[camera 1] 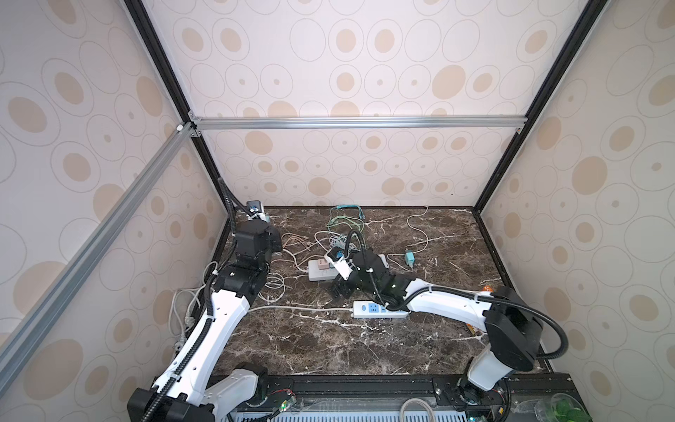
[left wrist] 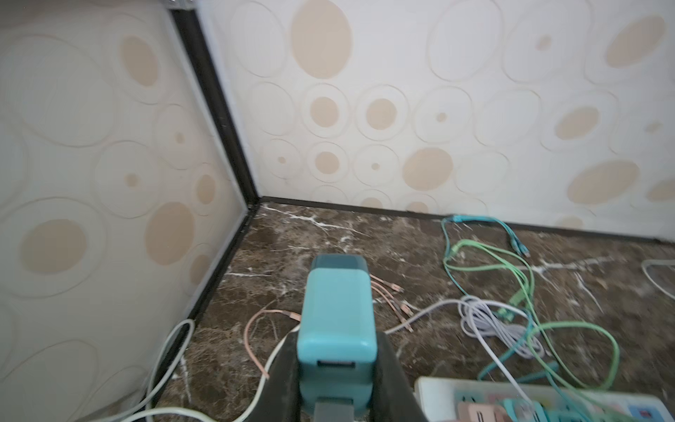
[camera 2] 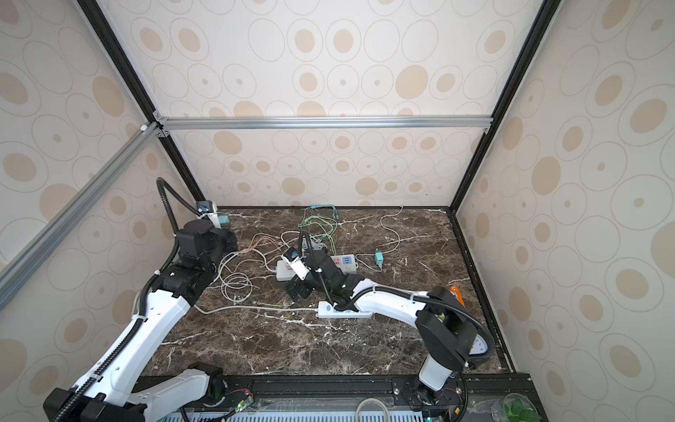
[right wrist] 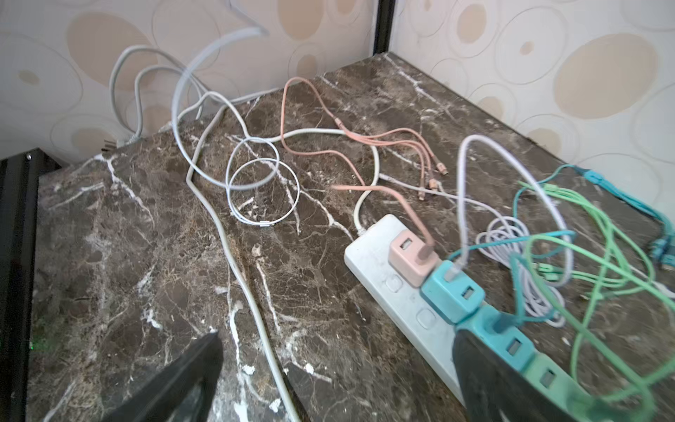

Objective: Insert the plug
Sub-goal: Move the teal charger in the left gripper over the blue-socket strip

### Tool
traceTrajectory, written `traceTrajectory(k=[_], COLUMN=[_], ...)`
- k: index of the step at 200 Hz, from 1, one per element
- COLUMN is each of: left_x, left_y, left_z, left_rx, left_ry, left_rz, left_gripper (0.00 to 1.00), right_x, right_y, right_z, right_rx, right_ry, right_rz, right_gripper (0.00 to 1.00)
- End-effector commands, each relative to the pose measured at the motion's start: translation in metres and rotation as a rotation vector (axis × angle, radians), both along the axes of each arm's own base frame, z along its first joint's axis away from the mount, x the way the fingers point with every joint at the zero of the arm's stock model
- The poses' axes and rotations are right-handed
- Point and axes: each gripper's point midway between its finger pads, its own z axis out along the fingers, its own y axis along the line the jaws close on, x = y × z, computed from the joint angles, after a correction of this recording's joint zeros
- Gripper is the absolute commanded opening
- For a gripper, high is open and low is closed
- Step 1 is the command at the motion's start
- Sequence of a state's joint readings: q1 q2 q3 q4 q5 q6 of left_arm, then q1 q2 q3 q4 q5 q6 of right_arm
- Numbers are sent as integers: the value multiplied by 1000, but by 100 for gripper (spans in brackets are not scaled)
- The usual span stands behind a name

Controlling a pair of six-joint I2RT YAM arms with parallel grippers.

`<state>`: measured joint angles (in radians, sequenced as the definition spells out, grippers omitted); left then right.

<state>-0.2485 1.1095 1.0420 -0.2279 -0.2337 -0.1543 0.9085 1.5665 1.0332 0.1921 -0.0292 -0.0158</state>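
In a top view the teal plug (camera 1: pixel 266 218) hangs far left, apart from the power strip (camera 1: pixel 316 274). Left wrist: the left gripper (left wrist: pixel 338 361) clamps its flat sides; it is probably light, rigid, slick plastic. Right wrist: the right gripper (right wrist: pixel 336 358) gapes wide, empty.

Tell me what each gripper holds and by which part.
The left gripper holds the teal charger plug by its two side faces, near the USB-port end, between its jaws. The right gripper is open and holds nothing.
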Motion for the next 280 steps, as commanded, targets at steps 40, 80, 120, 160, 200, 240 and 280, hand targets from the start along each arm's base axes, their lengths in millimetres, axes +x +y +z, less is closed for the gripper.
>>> traceTrajectory(k=[40,80,120,160,200,240,280], left_x=[-28,-64,-98,-120,-129,-143,-152], left_y=[-117,-181,-231,-263,-272,-284,-295], left_z=[-86,-125,-150,-145,-159,-173,-188], left_rx=[197,359,464,523,652,732,815], left_ry=[254,307,349,259,378,455,523], left_rz=[-565,-888,-1187,-1371,-1411,-1457,-1491], left_gripper=[0,0,0,0,0,0,0], right_x=[27,33,31,32,33,25,15], right_y=[-102,-156,-181,-211,-247,-258,-275], right_z=[39,34,27,18,9,-9,-25], right_rx=[123,104,54,41,51,60,6], right_ry=[-57,-79,-109,-106,-65,17,78], right_rz=[-288,-399,-461,-560,-677,-626,-689], right_gripper=[99,100,100,99,100,100,99])
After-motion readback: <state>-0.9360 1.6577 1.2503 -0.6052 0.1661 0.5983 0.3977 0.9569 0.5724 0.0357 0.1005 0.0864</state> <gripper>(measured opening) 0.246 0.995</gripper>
